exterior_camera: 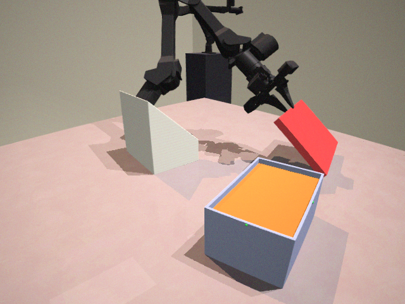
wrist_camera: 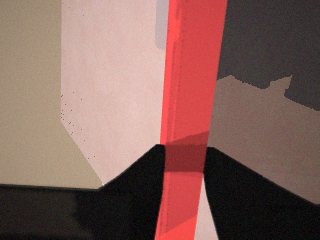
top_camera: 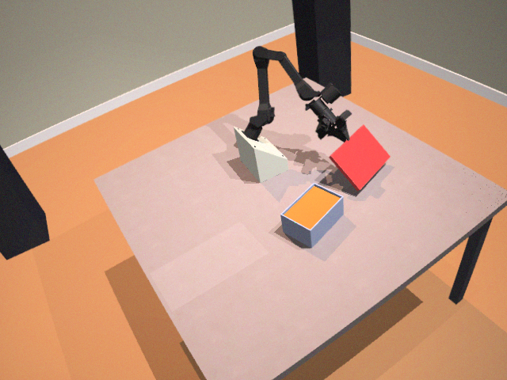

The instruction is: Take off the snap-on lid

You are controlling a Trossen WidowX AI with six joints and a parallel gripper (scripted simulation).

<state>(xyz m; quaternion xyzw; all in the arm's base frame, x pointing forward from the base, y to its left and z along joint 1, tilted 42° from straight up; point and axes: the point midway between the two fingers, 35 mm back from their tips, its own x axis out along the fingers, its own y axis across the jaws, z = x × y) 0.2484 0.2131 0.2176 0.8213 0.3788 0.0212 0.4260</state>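
The red lid [top_camera: 360, 157] [exterior_camera: 307, 137] [wrist_camera: 192, 75] is steeply tilted beside the box, off it, with its smooth top face toward the top and exterior views. My gripper [top_camera: 348, 139] [exterior_camera: 290, 109] [wrist_camera: 185, 159] is shut on the lid's upper edge. The lid's lower edge is close to the table; whether it touches is hard to tell. The blue-grey storage box [top_camera: 296, 230] [exterior_camera: 245, 242] stands upright and open on the table [top_camera: 229, 294] [exterior_camera: 81, 228], with an orange surface [top_camera: 313, 206] [exterior_camera: 267, 199] inside it.
The pale wedge-shaped arm base [top_camera: 272, 163] [exterior_camera: 173, 147] stands behind and left of the box. A dark pillar [top_camera: 323, 40] [exterior_camera: 209, 78] rises behind the table. The table's right edge lies beyond the lid.
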